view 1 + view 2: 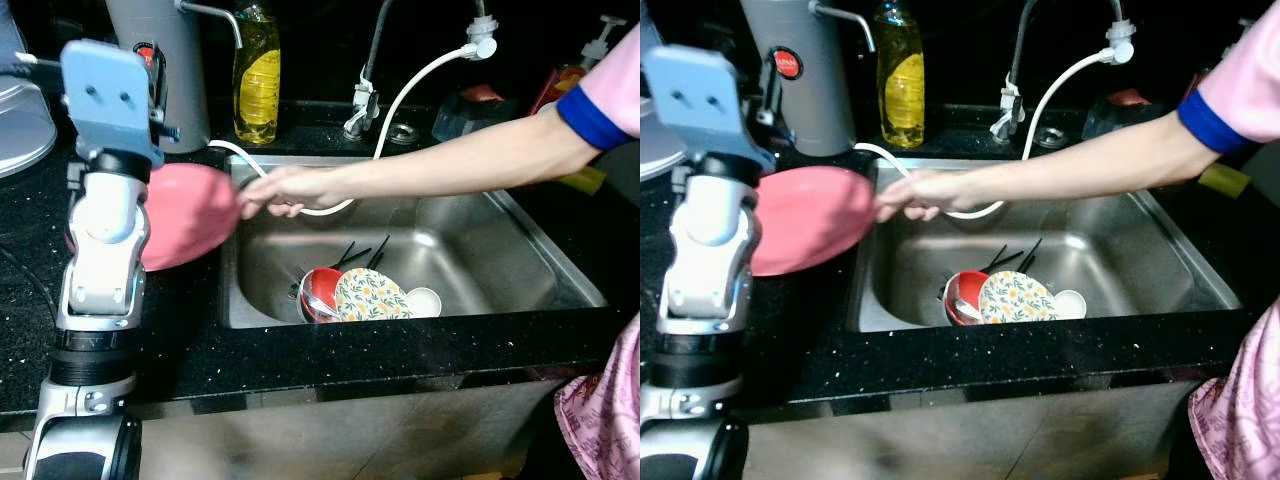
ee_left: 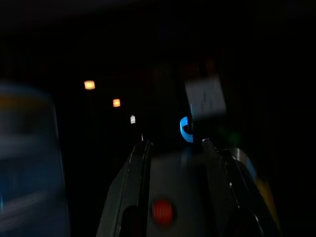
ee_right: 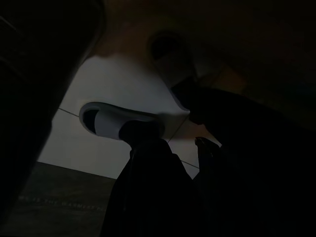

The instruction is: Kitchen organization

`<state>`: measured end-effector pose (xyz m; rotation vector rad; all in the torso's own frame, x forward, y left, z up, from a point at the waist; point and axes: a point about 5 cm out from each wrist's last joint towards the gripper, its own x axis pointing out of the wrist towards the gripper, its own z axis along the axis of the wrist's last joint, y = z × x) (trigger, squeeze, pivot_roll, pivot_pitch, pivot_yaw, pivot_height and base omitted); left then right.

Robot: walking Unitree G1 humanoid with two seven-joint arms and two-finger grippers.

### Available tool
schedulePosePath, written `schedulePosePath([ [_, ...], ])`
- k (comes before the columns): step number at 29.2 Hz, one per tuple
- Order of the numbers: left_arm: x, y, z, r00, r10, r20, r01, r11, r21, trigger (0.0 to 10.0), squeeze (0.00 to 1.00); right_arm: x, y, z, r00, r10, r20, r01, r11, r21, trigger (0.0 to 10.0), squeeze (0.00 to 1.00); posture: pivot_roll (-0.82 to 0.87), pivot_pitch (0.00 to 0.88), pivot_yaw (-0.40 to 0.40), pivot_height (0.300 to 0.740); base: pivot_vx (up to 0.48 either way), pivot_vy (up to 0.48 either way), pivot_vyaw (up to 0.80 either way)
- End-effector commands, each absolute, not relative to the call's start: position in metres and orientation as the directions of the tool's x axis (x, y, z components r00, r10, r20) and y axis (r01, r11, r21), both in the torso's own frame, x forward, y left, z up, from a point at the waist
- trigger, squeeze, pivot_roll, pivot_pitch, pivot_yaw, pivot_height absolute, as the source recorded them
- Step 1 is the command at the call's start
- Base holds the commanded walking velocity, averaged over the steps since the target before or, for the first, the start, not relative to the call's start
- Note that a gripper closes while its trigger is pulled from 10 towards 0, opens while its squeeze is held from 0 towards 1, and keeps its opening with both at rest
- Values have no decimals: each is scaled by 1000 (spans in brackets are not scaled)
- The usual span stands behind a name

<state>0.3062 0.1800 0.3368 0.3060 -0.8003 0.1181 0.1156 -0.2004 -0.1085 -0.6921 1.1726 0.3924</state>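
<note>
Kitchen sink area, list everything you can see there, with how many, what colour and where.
Plate: one, pink, over the counter left of the sink, held at its rim by a person's hand.
Dish soap bottle: one, yellow, behind the sink.
Appliance: one, grey with a red label, back left.
Hose: one, white, from the tap to the grey appliance.
Sink: one, steel, set in the black counter.
Red bowl: one, in the sink.
Floral plate: one, leaning beside the red bowl.
Chopsticks: several, black, in the sink.
Person's hand: one, at the pink plate's rim.
Left arm: silver, raised before the counter.
</note>
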Motion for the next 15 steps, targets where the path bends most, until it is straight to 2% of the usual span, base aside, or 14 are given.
schedulePosePath([
  [1, 302, 175, 347, 660, -27, 751, -211, 952, 220, 10000, 0, 116, -206, -108, 354, -84, -932, -614, 730, -299, 10000, 0, 204, 0, -71, 740, 0, 0, 0],
  [9, 294, 169, 369, 631, -40, 774, -83, 989, 119, 10000, 0, 114, -205, -108, 349, -81, -934, -617, 730, -294, 10000, 0, 210, 0, -72, 740, 0, 0, 0],
  [15, 286, 161, 377, 614, -98, 783, -23, 990, 143, 10000, 0, 115, -203, -108, 350, -78, -934, -617, 731, -292, 10000, 0, 209, 0, -68, 740, 0, 0, 0],
])
